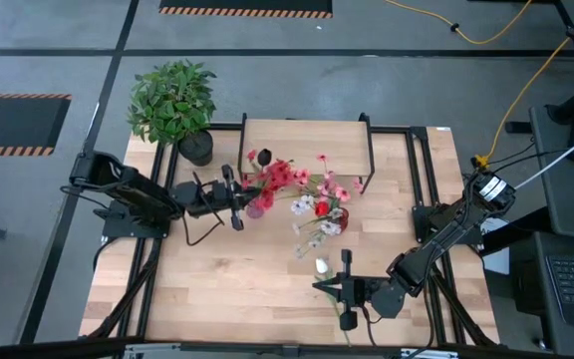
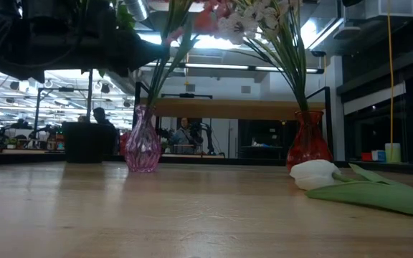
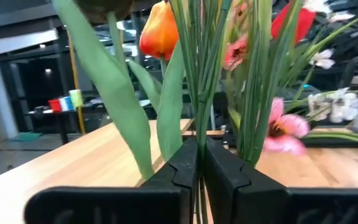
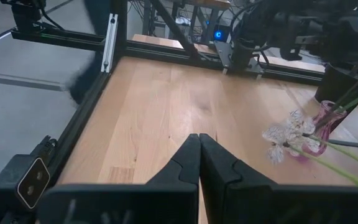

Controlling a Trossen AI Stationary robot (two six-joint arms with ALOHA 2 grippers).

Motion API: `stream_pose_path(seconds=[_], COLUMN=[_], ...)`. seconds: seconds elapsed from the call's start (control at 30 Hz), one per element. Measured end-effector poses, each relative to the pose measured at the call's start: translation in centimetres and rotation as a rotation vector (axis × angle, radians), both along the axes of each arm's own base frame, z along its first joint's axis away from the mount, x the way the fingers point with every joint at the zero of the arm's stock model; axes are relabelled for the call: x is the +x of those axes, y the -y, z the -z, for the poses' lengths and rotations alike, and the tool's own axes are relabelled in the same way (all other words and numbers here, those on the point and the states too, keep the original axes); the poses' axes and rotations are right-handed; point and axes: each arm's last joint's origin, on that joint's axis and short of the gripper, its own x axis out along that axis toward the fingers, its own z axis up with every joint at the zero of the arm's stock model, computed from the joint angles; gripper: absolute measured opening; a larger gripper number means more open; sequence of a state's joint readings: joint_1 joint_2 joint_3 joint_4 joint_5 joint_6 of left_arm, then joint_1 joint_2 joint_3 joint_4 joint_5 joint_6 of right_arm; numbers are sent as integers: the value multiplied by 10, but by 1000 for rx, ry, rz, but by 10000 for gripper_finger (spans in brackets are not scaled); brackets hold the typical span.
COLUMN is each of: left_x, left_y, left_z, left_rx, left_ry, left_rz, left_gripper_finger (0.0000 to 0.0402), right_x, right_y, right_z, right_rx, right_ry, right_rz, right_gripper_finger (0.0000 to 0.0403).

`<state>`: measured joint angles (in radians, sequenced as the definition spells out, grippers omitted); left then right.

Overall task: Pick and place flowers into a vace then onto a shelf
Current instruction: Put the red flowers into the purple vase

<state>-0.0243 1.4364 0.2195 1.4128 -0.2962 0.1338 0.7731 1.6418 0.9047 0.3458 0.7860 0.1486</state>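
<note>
Two glass vases, one pink (image 2: 143, 145) and one red (image 2: 308, 140); one white tulip (image 2: 314, 174) lying loose; one potted plant (image 1: 173, 103); one wood-topped shelf (image 1: 305, 133).

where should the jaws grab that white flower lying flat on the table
Probably on the thin green stem, not the soft white bloom. It lies flat on the wooden tabletop, so come straight down from above, jaws straddling the stem crosswise, clear of the broad leaf.

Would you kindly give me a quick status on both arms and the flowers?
Left gripper pinching a flower stem at the pink vase. Right gripper shut, empty, well above the table. White flower lying loose; shelf bare.
</note>
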Motion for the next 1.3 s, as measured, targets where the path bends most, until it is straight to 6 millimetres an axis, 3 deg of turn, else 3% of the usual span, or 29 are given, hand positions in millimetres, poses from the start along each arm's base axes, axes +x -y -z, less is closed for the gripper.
stream_pose_path(seconds=[1.0,1.3], left_x=[-6,-6], left_y=[28,30], left_z=[1,1], left_rx=[58,60], left_ry=[-70,-62], left_rz=[-259,-201], left_gripper_finger=[20,33], right_x=[0,0], right_y=[0,0], right_z=[0,0], right_rx=[4,4], right_ry=[0,1], right_rz=[1,1], right_gripper_finger=[4,4])
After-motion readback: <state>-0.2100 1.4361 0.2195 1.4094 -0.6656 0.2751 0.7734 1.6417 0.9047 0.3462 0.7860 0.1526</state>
